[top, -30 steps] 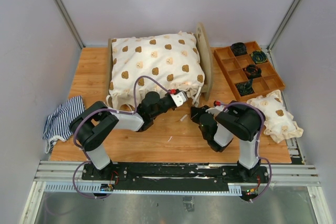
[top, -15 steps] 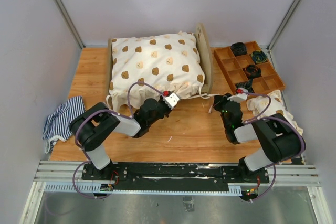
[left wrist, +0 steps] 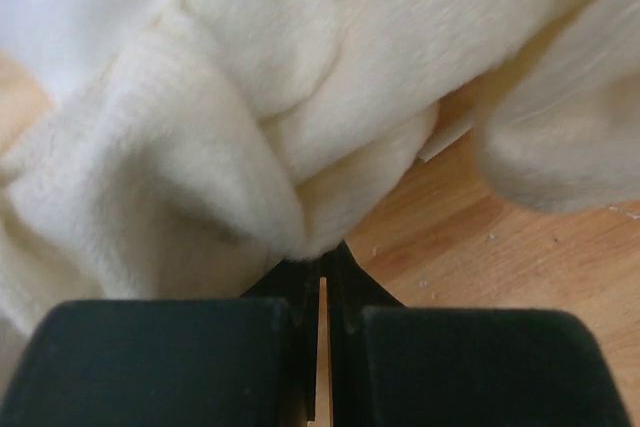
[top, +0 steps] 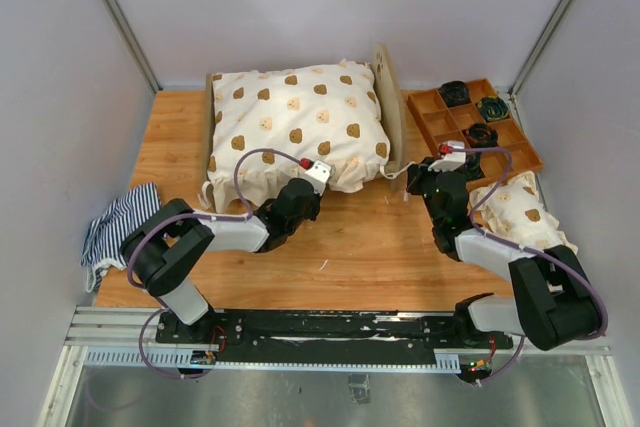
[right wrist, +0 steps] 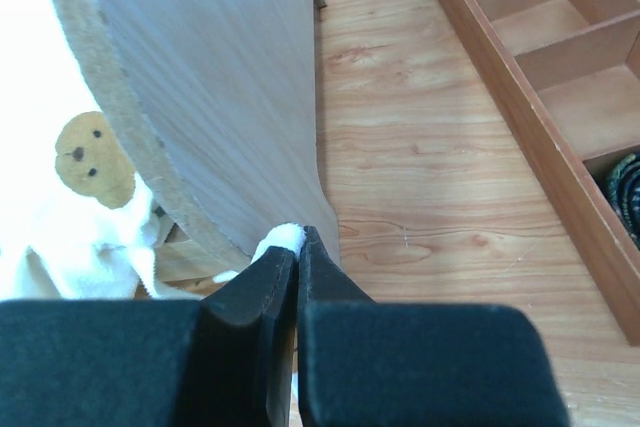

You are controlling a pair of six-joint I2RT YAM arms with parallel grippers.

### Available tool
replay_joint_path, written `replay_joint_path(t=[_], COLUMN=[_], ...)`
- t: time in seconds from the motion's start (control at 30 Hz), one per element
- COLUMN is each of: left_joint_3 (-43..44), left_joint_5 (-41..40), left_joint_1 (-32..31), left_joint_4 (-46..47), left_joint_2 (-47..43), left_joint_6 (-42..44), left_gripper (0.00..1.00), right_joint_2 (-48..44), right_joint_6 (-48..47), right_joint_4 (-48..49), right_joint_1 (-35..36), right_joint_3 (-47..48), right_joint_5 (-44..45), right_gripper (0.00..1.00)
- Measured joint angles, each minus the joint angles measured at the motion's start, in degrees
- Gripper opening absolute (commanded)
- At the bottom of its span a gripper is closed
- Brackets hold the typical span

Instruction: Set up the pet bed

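The pet bed (top: pixel 388 97), long axis nine to three o'clock, sits at twelve under a bear-print cushion (top: pixel 295 122). Left gripper (left wrist: pixel 322 267) is closed at the cushion's six o'clock hem, possibly nipping fabric. Nearer the headboard (right wrist: pixel 200 77), right gripper (right wrist: pixel 297 247) pinches a white tie (right wrist: pixel 283 239).

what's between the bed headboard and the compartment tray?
Bare tabletop only; the right wrist view shows plain wood between the headboard and the tray wall. The right gripper, pinching a white tie, sits at that gap's near end.
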Motion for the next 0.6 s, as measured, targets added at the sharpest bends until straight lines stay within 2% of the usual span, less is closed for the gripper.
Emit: replay_joint_path(t=[0.17,0.6], left_joint_3=[-0.79,-4.50], left_joint_5=[-3.15,-5.40], left_joint_1=[0.00,2.10], left_joint_4=[-5.97,-11.47], left_joint_2=[-1.60,-5.27], left_joint_6=[-8.31,-22.95], left_gripper=[0.00,0.00], right_joint_2=[-3.32,-5.46], right_joint_6=[-4.20,-9.44], right_joint_4=[-5.16,-12.26], right_joint_1=[-0.02,-2.36], right_joint_3=[1.33,3.39], right_joint_5=[-0.68,-2.40], right_gripper=[0.00,0.00])
